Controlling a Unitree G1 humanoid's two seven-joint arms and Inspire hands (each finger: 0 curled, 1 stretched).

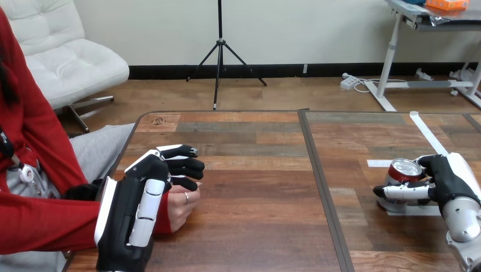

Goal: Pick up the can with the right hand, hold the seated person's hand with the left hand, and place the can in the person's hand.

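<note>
One can [404, 170] stands on the table [255, 226] at the view's right, on a white tape mark [422, 211], with the right hand [451, 181] curled round its side: grasp looks made, lift not yet done. The left hand [133, 209] hovers above the person's hand [182, 207] at the table's left edge. Handover is left; count: one can, one person's hand, two robot hands.

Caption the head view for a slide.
Right hand curls round the red can on the table; left hand hovers above the person's hand.

right hand [448, 182] clasping can [404, 169] on table [255, 226], left hand [139, 201] over person's hand [182, 208]
</note>
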